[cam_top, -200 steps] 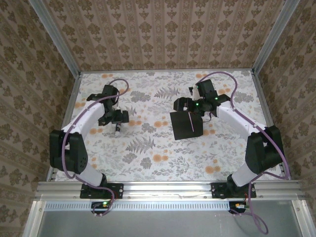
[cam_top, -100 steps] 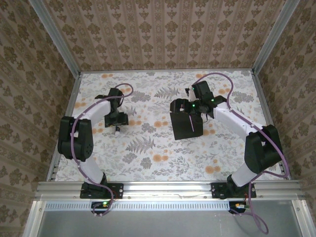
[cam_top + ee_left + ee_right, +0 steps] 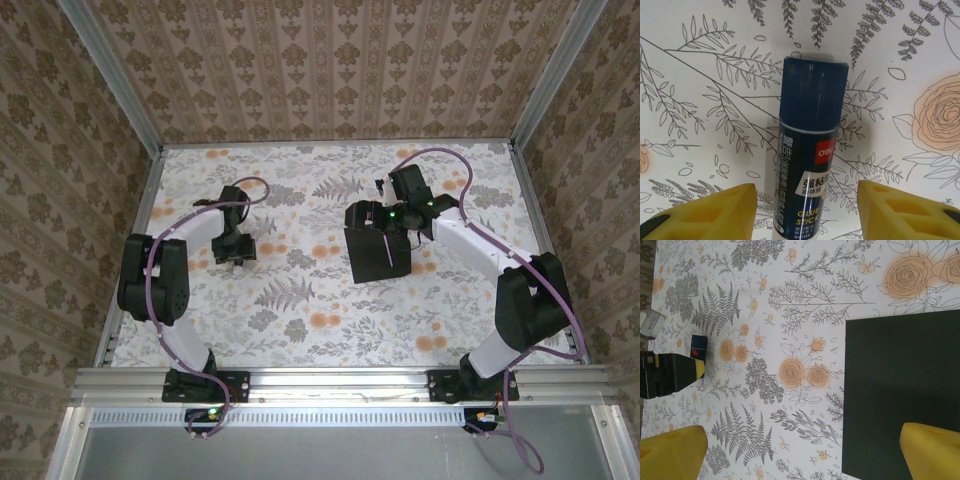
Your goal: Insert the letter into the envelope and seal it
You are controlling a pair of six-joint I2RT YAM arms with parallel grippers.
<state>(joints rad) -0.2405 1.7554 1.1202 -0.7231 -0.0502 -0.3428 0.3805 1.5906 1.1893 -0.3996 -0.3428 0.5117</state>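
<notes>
Envelope [image 3: 380, 255] (plain black) flat on the table [image 3: 300, 330], right of centre. Over its far edge, right gripper [image 3: 375, 215], jaws wide apart, holding nothing. Toward the left edge, left gripper [image 3: 807, 210] straddling a glue stick [image 3: 812, 115], jaws apart, clear of both its sides.

Walled on the far, left and right sides with brown wallpaper [image 3: 330, 60] in vertical bands of damask motifs, softly and evenly lit. Floored with a white table top [image 3: 300, 330] printed with grey ferns, line-drawn sprigs and pale orange roses. Edged along the near side with a ribbed aluminium rail [image 3: 340, 383] and framed at the far corners with slanting metal posts [image 3: 110, 75].
</notes>
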